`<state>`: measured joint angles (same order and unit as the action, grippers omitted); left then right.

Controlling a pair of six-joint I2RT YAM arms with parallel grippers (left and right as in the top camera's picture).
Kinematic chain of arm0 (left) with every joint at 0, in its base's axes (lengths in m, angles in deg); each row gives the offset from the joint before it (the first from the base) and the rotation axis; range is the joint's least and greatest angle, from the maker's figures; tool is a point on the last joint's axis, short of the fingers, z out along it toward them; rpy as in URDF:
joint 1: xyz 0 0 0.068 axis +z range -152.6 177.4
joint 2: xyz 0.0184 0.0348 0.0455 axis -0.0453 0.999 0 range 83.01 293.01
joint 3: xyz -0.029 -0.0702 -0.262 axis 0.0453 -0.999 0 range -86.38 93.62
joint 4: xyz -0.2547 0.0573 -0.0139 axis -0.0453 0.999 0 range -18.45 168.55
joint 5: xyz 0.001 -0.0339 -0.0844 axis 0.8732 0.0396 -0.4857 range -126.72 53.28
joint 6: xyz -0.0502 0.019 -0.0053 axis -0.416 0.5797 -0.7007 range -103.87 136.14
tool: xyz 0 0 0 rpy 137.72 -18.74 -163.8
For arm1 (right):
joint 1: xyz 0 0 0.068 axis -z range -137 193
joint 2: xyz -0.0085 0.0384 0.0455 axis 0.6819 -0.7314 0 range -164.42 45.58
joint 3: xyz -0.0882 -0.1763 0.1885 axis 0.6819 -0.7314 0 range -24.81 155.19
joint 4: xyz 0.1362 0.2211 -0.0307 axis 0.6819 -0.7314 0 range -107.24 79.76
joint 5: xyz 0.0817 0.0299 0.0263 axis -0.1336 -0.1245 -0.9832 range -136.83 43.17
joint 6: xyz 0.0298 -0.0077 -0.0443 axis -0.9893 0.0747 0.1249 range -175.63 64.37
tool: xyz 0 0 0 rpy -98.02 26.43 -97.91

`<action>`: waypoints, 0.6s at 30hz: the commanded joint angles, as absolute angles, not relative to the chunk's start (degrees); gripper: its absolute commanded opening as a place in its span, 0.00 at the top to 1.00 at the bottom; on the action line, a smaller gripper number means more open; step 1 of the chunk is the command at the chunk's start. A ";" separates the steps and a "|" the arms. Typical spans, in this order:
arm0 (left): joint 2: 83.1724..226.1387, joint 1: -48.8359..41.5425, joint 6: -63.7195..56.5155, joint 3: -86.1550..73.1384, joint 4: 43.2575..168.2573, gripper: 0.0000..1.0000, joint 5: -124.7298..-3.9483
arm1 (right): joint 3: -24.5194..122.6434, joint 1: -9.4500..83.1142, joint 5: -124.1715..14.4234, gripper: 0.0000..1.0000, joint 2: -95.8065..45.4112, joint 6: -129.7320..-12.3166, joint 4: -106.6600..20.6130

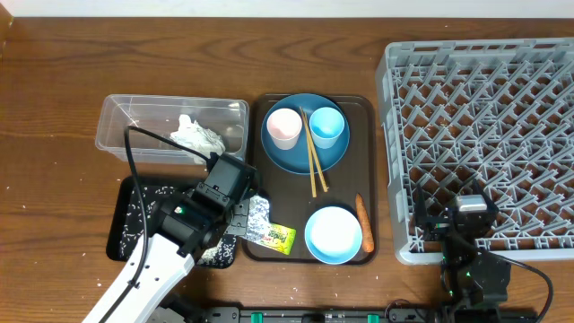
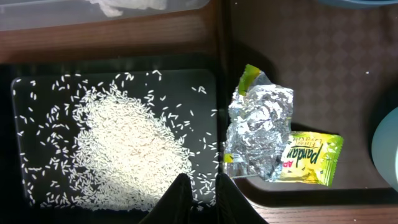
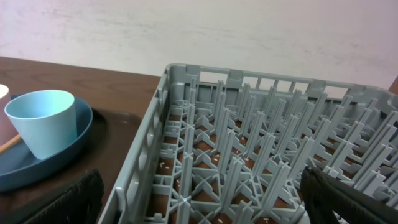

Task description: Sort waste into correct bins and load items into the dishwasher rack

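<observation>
My left gripper [image 2: 201,183] hovers over the right edge of the black tray [image 2: 18,211], its jaws a narrow gap apart and empty. Loose white rice [image 2: 130,149] lies piled in that tray. Just right of it, on the brown serving tray [image 1: 269,179], lie crumpled foil [image 2: 258,127] and a green-yellow wrapper [image 2: 311,158]. A tissue wad [image 1: 195,136] sits in the clear tub [image 1: 117,135]. The blue plate [image 1: 287,152] carries a pink cup [image 1: 284,127], a blue cup [image 1: 326,126] and chopsticks [image 1: 313,161]. A light-blue bowl [image 1: 333,234] and a carrot piece [image 1: 363,222] lie nearer. My right gripper [image 3: 211,199] stands wide open over the rack's [image 3: 261,143] near left corner.
The grey rack [image 1: 484,135] fills the right side of the table. The tub and black tray stand one behind the other at the left, with the brown serving tray between them and the rack. Bare wood lies at the far left and along the back.
</observation>
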<state>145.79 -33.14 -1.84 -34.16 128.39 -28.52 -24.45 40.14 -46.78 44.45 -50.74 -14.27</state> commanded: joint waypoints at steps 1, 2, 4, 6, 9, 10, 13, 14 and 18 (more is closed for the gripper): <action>145.60 -33.16 -1.69 -33.35 128.57 0.83 -27.51 | -24.50 40.78 -46.21 0.01 44.41 -50.39 -14.51; 145.73 -33.16 -1.67 -33.41 128.35 0.83 -29.24 | -24.50 40.78 -46.21 0.01 44.41 -50.41 -14.51; 146.05 -33.16 -1.65 -33.68 127.60 0.83 -33.41 | -24.50 40.78 -46.21 0.01 44.41 -50.39 -14.51; 146.64 -33.19 -1.69 -34.14 126.49 0.76 -38.37 | -24.50 40.78 -46.21 0.01 44.41 -50.39 -14.51; 147.87 -33.23 -1.69 -34.88 124.81 0.62 -44.32 | -24.50 40.78 -46.21 0.01 44.41 -50.39 -14.51; 148.50 -33.23 -1.71 -34.92 124.59 0.61 -45.52 | -24.50 40.78 -46.21 0.01 44.41 -50.39 -14.51; 150.58 -33.27 -2.17 -34.92 124.61 0.55 -46.94 | -24.50 40.78 -46.21 0.01 44.41 -50.39 -14.51; 151.43 -33.36 -2.17 -34.94 124.63 0.55 -47.44 | -24.50 40.78 -46.21 0.01 44.41 -50.39 -14.51; 154.62 -35.04 -2.10 -34.94 124.54 0.55 -49.21 | -24.50 40.78 -46.21 0.01 44.41 -50.39 -14.51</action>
